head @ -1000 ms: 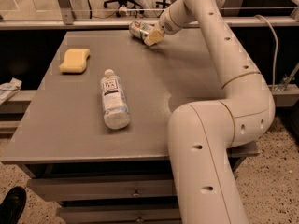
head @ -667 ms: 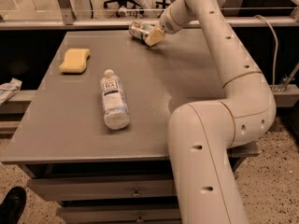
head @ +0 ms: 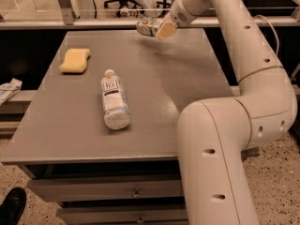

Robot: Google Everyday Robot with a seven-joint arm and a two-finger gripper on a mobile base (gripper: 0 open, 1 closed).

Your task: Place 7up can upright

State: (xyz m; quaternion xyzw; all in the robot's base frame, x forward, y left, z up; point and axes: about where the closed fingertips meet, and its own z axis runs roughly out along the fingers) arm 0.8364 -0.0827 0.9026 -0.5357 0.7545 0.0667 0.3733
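Observation:
The 7up can (head: 146, 26) is pale with green print and lies on its side in the air, above the far edge of the grey table (head: 154, 93). My gripper (head: 160, 29) is shut on the can near its right end, with a tan finger pad (head: 165, 30) across the front of it. The can points to the left, clear of the tabletop. My white arm reaches from the lower right up and over the table's right side.
A clear plastic bottle (head: 114, 101) with a white cap lies on its side in the table's middle left. A yellow sponge (head: 75, 60) sits at the far left. A metal rail (head: 93, 23) runs behind the table. A shoe (head: 11, 207) shows at the lower left.
The gripper has lifted the can slightly and carried it a little to the right along the table's far edge.

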